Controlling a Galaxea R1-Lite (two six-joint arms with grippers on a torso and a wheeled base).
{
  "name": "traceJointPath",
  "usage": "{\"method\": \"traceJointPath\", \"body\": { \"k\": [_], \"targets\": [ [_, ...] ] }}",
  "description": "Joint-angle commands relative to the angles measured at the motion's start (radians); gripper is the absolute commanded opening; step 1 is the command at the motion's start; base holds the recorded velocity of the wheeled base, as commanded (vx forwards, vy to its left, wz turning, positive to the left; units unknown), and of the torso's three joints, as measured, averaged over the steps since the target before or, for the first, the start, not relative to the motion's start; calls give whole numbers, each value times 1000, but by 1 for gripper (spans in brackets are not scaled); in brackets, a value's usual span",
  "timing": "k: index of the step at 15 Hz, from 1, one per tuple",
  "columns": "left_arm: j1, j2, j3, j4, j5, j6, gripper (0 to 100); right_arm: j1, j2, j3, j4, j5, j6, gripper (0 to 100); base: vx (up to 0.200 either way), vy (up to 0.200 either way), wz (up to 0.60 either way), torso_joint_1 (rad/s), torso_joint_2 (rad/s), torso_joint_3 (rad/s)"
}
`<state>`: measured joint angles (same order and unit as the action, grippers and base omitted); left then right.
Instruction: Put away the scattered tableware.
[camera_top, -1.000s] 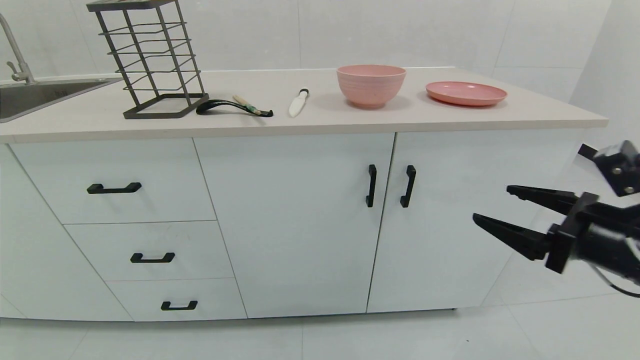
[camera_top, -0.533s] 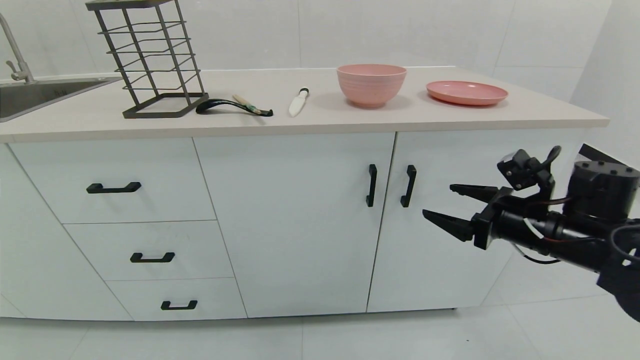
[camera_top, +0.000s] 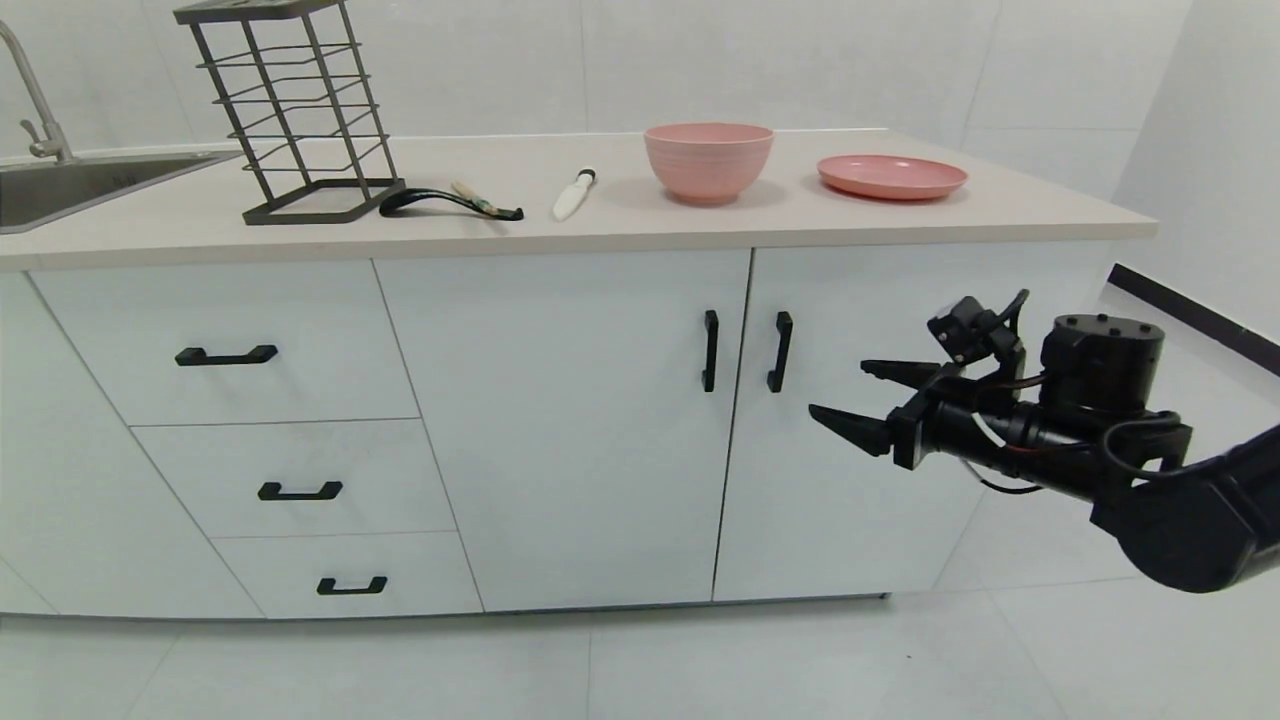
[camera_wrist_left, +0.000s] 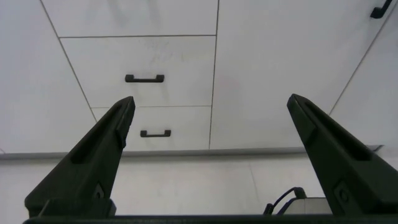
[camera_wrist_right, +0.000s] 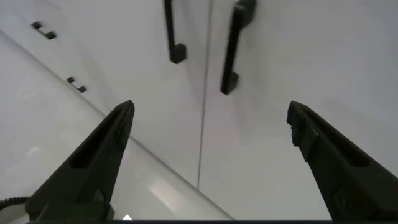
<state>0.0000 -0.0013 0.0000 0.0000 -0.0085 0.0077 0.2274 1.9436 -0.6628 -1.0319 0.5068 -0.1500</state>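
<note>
On the counter stand a pink bowl (camera_top: 708, 162) and a flat pink plate (camera_top: 891, 176) to its right. A white knife (camera_top: 572, 194) with a black end lies left of the bowl. Further left, a black ladle (camera_top: 440, 202) lies across a wooden-handled utensil (camera_top: 472, 199). My right gripper (camera_top: 858, 397) hangs open and empty in front of the right cabinet door, below counter height, close to the door handle (camera_top: 779, 351). The same handle (camera_wrist_right: 234, 46) appears ahead of my right gripper (camera_wrist_right: 210, 115). My left gripper (camera_wrist_left: 210, 107) is open, facing the lower drawers.
A black wire rack (camera_top: 300, 110) stands on the counter (camera_top: 1020, 215) beside the sink (camera_top: 80, 180) and tap. Below are three drawers with black handles (camera_top: 226, 355) and two cabinet doors with vertical handles (camera_top: 710, 350). The tiled floor lies in front.
My right arm has swung in from the right edge toward the cabinet doors and come down, staying open. The head camera has shifted, so the whole scene sits a little further left.
</note>
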Motion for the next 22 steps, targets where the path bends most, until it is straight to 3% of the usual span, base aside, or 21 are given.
{"method": "traceJointPath", "body": {
  "k": [1,9,11,12,13,14,15,17,18,20,22],
  "targets": [
    [0,1,0,-2,-1,2,100,1,38,-32,-5,27,-2,100,0,0,0,0,0,0],
    [0,1,0,-2,-1,0,100,47,112,-120,-48,56,-3,100,0,0,0,0,0,0],
    [0,1,0,-6,-28,6,100,61,118,-106,-82,72,-8,100,0,0,0,0,0,0],
    [0,1,-25,-57,-59,-5,100,59,118,-100,-89,95,-8,100,0,0,0,0,0,0],
    [0,14,-156,-167,-68,-26,100,56,115,-83,-92,101,-8,100,0,0,0,0,0,0],
    [-2,76,-264,-170,-70,-28,100,50,113,-81,-92,102,-8,100,0,0,0,0,0,0],
    [-6,98,-296,-161,-79,-28,100,49,112,-81,-92,101,-10,100,0,0,0,0,0,0],
    [-84,231,-341,-126,-174,-32,100,44,110,-78,-97,96,-10,100,0,0,0,0,0,0],
    [-112,320,-348,-141,-179,-26,100,38,110,-77,-97,98,-10,100,0,0,0,0,0,0],
    [-166,534,-417,-264,-180,-17,100,30,110,-77,-100,136,-8,100,0,0,0,0,0,0],
    [-176,741,-483,-439,-188,11,100,18,112,-78,-117,179,-6,100,0,0,0,0,0,0]
  ]
}}
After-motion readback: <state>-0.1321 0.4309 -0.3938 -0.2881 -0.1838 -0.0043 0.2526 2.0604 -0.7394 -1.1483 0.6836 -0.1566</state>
